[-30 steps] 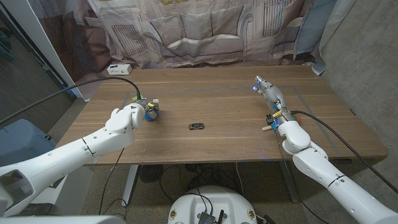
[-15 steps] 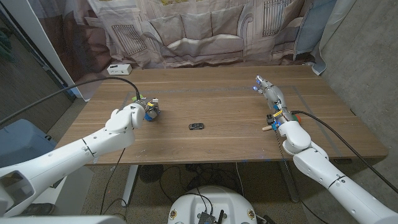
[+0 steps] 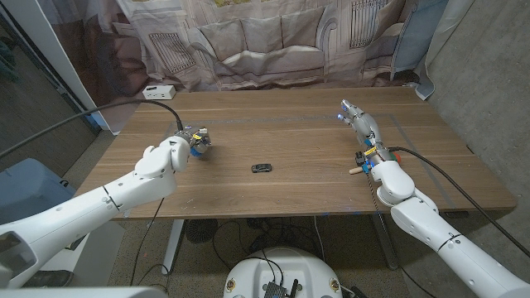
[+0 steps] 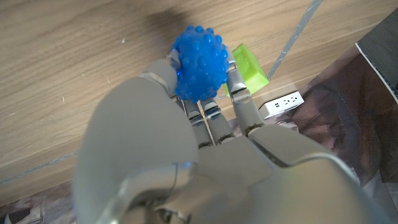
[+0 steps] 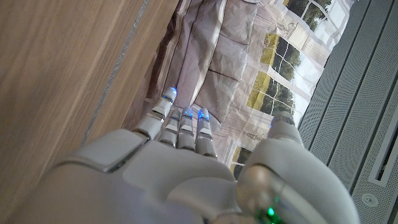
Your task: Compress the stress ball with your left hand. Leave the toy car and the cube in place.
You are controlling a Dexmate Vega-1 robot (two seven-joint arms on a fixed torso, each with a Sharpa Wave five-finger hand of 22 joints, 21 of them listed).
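Blue stress ball [image 4: 200, 63] — in left hand's [image 4: 186, 124] fingers | beside green cube [image 4: 250, 65]

The table [image 3: 298, 157] is wood with a matt, streaky grain. The ball [image 4: 200, 63] is blue, knobbly and slightly translucent (rubbery, by its look). The cube [image 4: 249, 66] is smooth, matt green. Both hands, left [image 4: 186, 130] and right [image 5: 186, 162], have smooth silver-grey shells with a soft sheen. The backdrop [image 3: 265, 41] is printed cloth. The car [image 3: 262, 168] is dark and glossy.
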